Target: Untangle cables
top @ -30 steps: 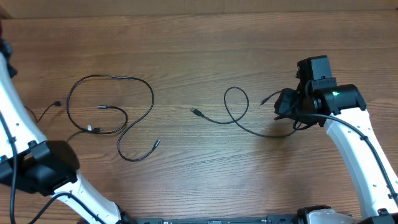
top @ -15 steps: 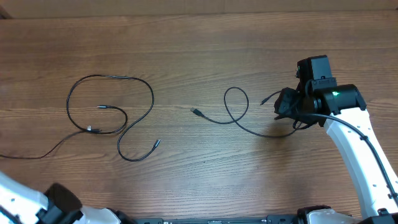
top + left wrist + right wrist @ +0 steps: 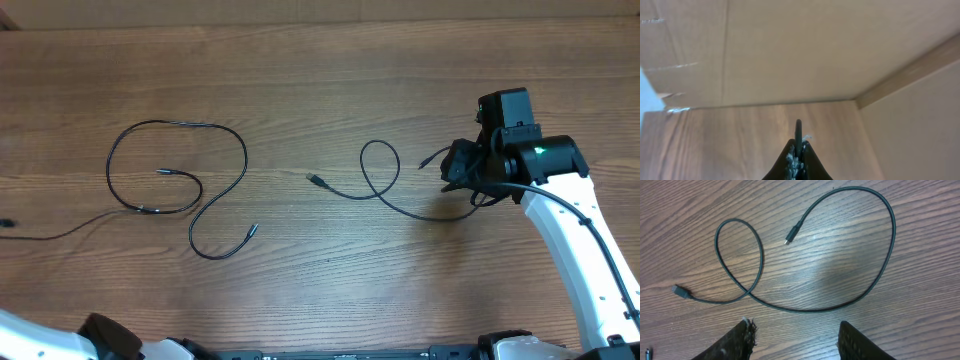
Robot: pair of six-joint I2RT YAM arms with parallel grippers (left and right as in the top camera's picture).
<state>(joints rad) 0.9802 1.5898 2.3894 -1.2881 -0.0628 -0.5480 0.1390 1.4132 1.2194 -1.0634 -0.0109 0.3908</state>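
Left arm (image 3: 100, 338) has swung off toward seven o'clock, its left gripper (image 3: 798, 150) pinched shut, maybe empty. Right gripper (image 3: 799, 342), jaws parted, sits nearest: looped cable (image 3: 761, 255) stretches sideways at its nine o'clock.

Wood-grain table (image 3: 320, 80), looped black cable (image 3: 180, 123) at left, second cable (image 3: 380, 142) right of centre

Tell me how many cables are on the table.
3. A large looped cable left of centre, a thin cable trailing to the left edge, possibly continuing off frame, and a small looped cable right of centre.
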